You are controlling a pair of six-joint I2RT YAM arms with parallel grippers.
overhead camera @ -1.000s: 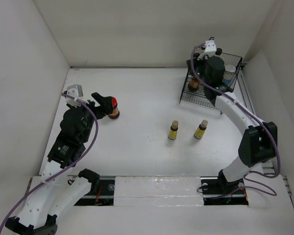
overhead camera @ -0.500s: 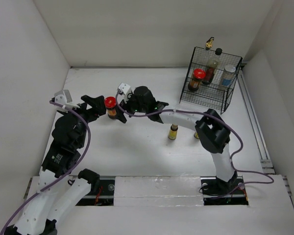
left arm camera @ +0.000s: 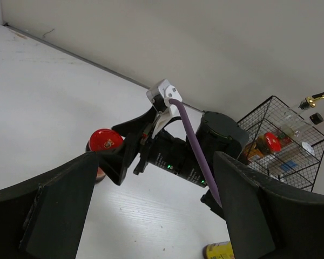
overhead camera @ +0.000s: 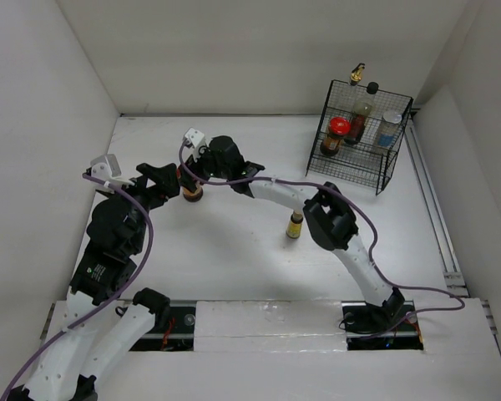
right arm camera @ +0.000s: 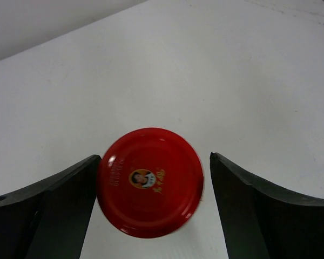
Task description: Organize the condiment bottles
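Observation:
A red-capped dark jar [overhead camera: 194,195] stands on the table at the left. My right gripper [overhead camera: 189,179] hangs over it, open. In the right wrist view the red cap [right arm camera: 150,181] sits between the two fingers: the left finger [right arm camera: 70,199] touches its rim and the right finger [right arm camera: 248,205] stands off it. My left gripper [overhead camera: 172,185] is open just left of the jar and holds nothing. Its view shows the jar [left arm camera: 105,141] and the right gripper [left arm camera: 130,154] ahead. A small yellow bottle [overhead camera: 295,224] stands mid-table.
A black wire basket [overhead camera: 351,163] at the back right holds a red-capped jar [overhead camera: 340,128], a dark bottle [overhead camera: 356,125], a white shaker [overhead camera: 390,127] and a gold-spouted bottle [overhead camera: 356,73]. The right arm [overhead camera: 275,190] stretches across the table. White walls close in the left, back and right.
The right arm swung from the basket across to the jar at the left and opened around its cap. The left gripper drew back a little from the jar.

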